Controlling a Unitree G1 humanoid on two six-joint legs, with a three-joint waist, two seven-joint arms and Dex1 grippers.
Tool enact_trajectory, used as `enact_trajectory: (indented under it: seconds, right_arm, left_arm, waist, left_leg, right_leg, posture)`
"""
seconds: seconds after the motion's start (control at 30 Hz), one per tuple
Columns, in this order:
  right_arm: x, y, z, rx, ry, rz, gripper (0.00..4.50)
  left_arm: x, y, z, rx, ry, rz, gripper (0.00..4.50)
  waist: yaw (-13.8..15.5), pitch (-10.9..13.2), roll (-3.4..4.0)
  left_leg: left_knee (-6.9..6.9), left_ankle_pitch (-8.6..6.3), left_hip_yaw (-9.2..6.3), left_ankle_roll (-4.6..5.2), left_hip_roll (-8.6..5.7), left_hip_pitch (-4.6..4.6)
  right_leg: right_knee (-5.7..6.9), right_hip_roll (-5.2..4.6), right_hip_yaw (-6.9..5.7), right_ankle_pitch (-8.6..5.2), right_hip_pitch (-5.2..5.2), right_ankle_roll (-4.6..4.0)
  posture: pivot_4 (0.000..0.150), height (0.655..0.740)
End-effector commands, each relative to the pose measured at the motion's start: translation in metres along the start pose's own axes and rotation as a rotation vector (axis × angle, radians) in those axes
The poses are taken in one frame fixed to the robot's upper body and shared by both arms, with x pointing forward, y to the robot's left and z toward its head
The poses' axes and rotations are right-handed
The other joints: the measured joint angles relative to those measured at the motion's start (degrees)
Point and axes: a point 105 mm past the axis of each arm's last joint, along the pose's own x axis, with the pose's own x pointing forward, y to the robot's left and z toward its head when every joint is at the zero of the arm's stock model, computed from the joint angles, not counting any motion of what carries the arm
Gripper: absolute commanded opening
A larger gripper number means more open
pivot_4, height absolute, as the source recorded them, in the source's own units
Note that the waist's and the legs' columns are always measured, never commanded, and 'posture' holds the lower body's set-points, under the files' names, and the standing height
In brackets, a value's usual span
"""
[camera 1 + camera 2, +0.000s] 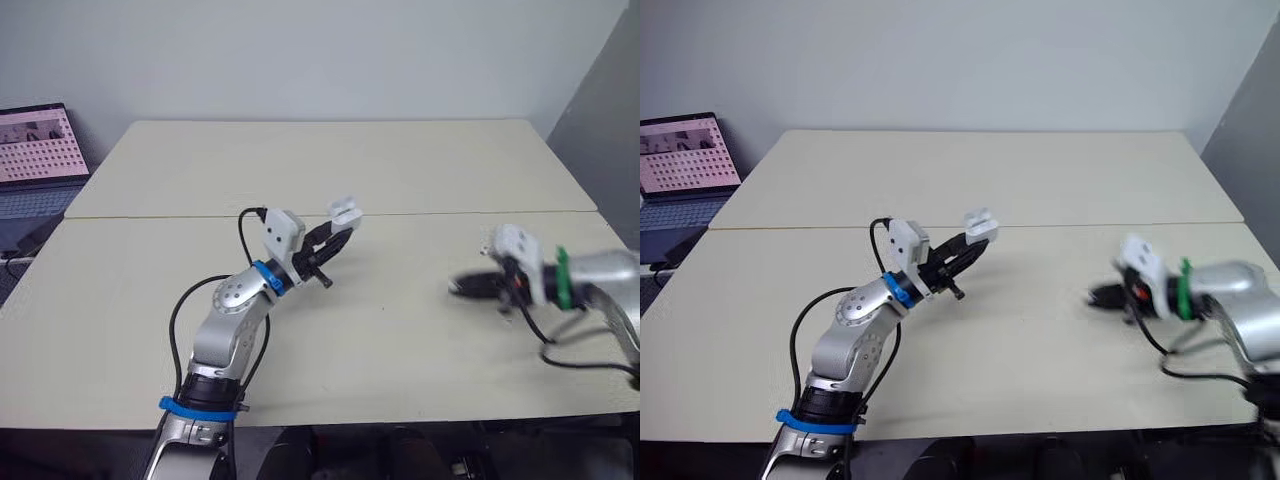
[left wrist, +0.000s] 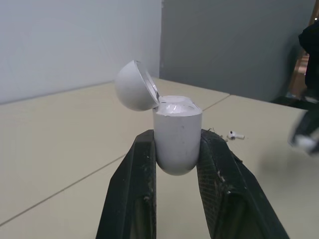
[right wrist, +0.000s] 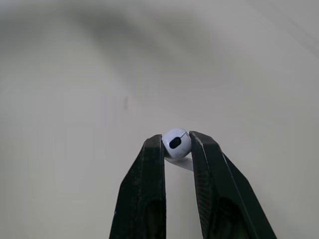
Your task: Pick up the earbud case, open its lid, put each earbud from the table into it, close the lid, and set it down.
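Left gripper [image 1: 335, 238] clamps the earbud case [image 2: 177, 144] upright, lid [image 2: 133, 85] open to receive. Right gripper [image 1: 462, 287] pinches an earbud [image 3: 175, 143] for loading

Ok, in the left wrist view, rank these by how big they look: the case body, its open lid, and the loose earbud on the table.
1. case body
2. lid, somewhat smaller
3. earbud, by far the smallest, though it lies farther from the camera, which exaggerates the gap

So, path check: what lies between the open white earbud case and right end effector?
A small white earbud on the beige tabletop, in left wrist view.
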Motion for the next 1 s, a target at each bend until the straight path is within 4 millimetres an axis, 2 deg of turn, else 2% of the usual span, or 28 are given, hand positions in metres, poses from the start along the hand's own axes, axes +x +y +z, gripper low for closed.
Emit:
enact_trajectory:
  seconds: [0.03,0.13,0.3,0.4,0.73,1.0]
  right_arm:
    - [0.007,0.004,0.046,0.136,-0.213,-0.098,0.38]
    - [0.024,0.019,0.064,0.242,-0.351,-0.119,0.38]
    - [0.046,0.042,0.07,0.421,-0.452,-0.113,0.38]
    - [0.053,0.042,0.074,0.55,-0.515,-0.128,0.38]
    - [0.075,0.045,0.069,0.674,-0.527,-0.116,0.38]
    - [0.086,0.05,0.08,0.798,-0.571,-0.047,0.38]
  left_arm:
    - [0.005,0.001,0.013,0.046,-0.058,-0.003,0.75]
    - [0.011,0.005,0.016,0.056,-0.083,0.029,0.75]
    - [0.019,0.01,0.02,0.073,-0.119,0.083,0.75]
    - [0.023,0.01,0.023,0.076,-0.136,0.085,0.75]
    - [0.03,0.009,0.028,0.098,-0.163,0.082,0.75]
    - [0.03,0.008,0.028,0.112,-0.168,0.083,0.75]
  waist:
    - [0.3,0.0,0.0]
    - [1.1,0.0,0.0]
    - [0.7,0.0,0.05]
    - [0.1,-0.1,0.1]
    - [-1.2,-0.1,0.13]
    - [-1.5,-0.1,0.13]
  left_leg:
    - [0.0,0.0,-0.05,0.0,0.0,0.0]
    - [-0.01,0.0,-0.44,-0.02,-0.13,-0.17]
    - [0.01,0.04,-0.4,-0.04,-0.16,-0.5]
    - [-0.01,0.07,-0.41,-0.07,-0.09,-0.49]
    - [-0.03,0.14,-0.35,-0.01,-0.07,-0.48]
    - [-0.08,0.14,-0.35,0.0,-0.02,-0.48]
  right_leg:
    - [0.0,0.0,-0.02,0.0,0.01,0.0]
    - [-0.03,-0.06,-0.28,0.01,-0.04,-0.01]
    - [0.19,-0.06,-0.23,0.04,-0.54,-0.06]
    - [0.26,0.01,-0.24,0.08,-0.57,-0.12]
    - [0.28,0.1,-0.24,0.14,-0.59,-0.17]
    - [0.28,0.13,-0.24,0.14,-0.61,-0.17]
  posture:
    - [0.15,0.74]
    - [0.15,0.74]
    - [0.15,0.74]
    - [0.15,0.74]
    - [0.15,0.74]
    - [0.15,0.74]
